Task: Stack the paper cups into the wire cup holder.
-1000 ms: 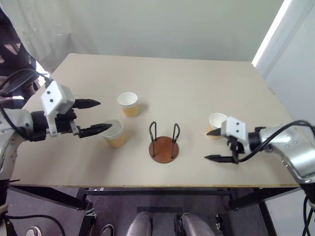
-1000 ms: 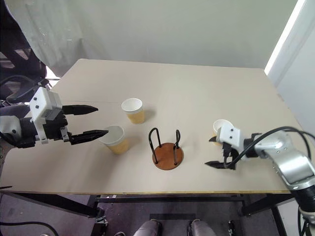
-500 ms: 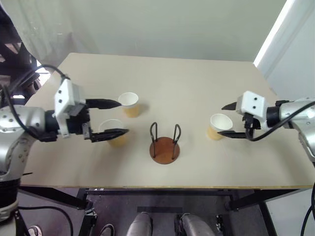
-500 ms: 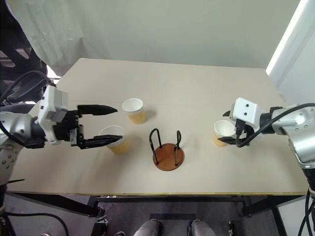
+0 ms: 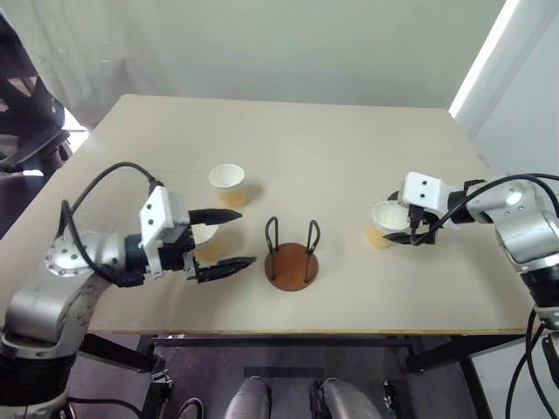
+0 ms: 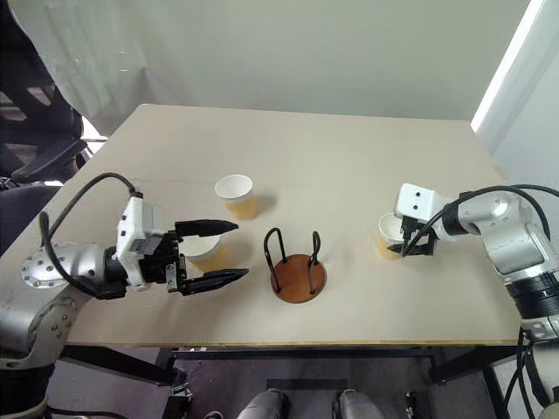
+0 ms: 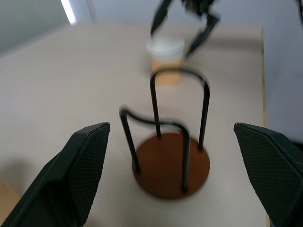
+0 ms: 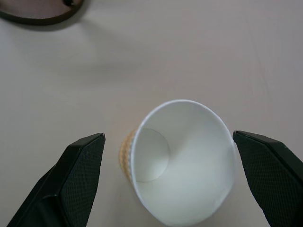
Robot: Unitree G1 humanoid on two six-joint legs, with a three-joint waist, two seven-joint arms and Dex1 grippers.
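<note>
Both tools spread: right tool (image 6: 409, 237) over a cup (image 6: 390, 236), left tool (image 6: 220, 254) straddling another cup (image 6: 203, 251) nr wire holder (image 6: 297, 264).

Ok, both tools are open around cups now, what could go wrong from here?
1. The right tool sits over the right cup with its fingers wide of the rim; closing off-centre could tip or crush the thin paper.
2. The left tool straddles the near-left cup, and its fingertips reach close to the wire cup holder; pushing on might knock the holder.
3. The far-left cup stands near the left tool's upper finger; a lift could clip it.
</note>
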